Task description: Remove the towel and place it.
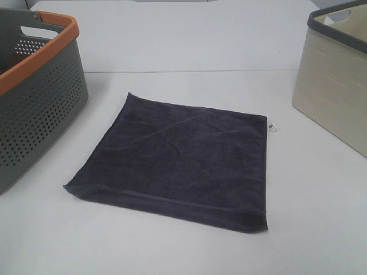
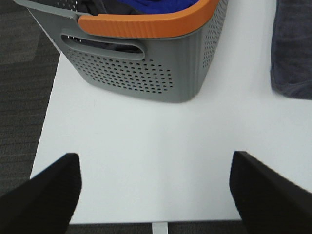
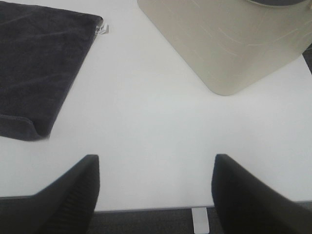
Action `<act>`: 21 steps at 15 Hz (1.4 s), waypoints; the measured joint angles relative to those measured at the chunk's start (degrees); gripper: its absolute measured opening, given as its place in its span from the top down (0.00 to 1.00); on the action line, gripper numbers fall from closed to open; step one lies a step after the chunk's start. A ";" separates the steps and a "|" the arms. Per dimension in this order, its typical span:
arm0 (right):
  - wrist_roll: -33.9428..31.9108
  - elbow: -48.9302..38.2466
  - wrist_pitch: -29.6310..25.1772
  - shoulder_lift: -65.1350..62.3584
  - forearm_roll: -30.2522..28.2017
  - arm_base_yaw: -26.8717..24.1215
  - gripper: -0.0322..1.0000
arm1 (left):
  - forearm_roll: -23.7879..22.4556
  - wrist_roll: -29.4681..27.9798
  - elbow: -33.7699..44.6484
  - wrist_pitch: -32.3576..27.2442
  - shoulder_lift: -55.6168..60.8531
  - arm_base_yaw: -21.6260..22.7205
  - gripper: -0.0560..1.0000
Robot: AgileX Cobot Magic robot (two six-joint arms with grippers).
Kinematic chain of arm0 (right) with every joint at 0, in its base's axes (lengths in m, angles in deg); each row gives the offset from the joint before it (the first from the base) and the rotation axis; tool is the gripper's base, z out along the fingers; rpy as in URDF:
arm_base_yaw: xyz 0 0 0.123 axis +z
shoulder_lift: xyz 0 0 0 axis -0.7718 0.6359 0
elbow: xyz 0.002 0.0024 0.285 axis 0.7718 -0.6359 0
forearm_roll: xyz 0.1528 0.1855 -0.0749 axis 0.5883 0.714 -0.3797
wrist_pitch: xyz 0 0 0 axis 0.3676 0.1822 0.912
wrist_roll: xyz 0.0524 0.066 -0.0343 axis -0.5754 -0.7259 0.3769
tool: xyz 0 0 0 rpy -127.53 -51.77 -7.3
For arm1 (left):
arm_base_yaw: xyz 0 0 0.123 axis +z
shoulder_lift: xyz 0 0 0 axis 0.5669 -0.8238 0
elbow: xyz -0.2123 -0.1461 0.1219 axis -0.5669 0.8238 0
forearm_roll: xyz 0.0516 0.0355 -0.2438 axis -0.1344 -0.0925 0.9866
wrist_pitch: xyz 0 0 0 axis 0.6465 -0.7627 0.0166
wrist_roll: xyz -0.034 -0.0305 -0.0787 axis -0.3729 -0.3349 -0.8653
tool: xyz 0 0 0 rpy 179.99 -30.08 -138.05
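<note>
The dark charcoal-purple towel (image 1: 178, 160) lies flat and folded on the white table (image 1: 189, 51) between the two baskets, its small white tag (image 1: 272, 128) at the right edge. It also shows in the right wrist view (image 3: 36, 63) and at the edge of the left wrist view (image 2: 292, 48). Neither arm shows in the exterior high view. My left gripper (image 2: 155, 195) is open and empty above the table's near left edge. My right gripper (image 3: 156, 195) is open and empty above the near right edge, apart from the towel.
A grey perforated basket with an orange rim (image 1: 34, 86) stands at the left, with blue cloth inside it (image 2: 156, 5). A beige basket with a dark rim (image 1: 338, 86) stands at the right, also in the right wrist view (image 3: 229, 39). Dark carpet (image 2: 24, 73) lies beyond the table edge.
</note>
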 joint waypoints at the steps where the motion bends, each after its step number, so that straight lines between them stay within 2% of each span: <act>1: 0.11 -0.40 0.40 -0.74 0.00 0.00 0.40 | 0.52 0.06 0.80 0.46 2.81 0.00 0.20; 3: 0.11 -2.06 2.12 -3.27 0.06 0.00 0.40 | 2.81 0.11 1.83 0.92 8.02 0.00 0.20; 5: 0.11 -2.81 3.90 -4.98 0.11 0.00 0.40 | 7.51 -0.97 3.21 1.66 11.06 0.00 0.20; 7: 0.11 -2.98 4.58 -4.98 0.29 0.00 0.40 | 9.00 -1.15 4.24 3.44 11.12 -0.34 0.20; 8: 0.11 -3.09 4.76 -4.98 0.34 0.00 0.40 | 9.45 -1.20 4.41 3.72 11.12 -2.29 0.20; 10: 0.11 -3.09 4.76 -4.98 0.52 0.00 0.40 | 9.51 -1.66 4.41 3.72 11.23 -5.96 0.20; 11: 0.11 -3.09 4.76 -4.98 0.52 0.00 0.40 | 9.11 -2.46 4.41 3.72 11.23 -6.36 0.20; 21: -0.92 -3.32 4.93 -4.98 0.52 0.00 0.40 | 7.91 -4.13 4.41 3.72 11.23 -6.42 0.20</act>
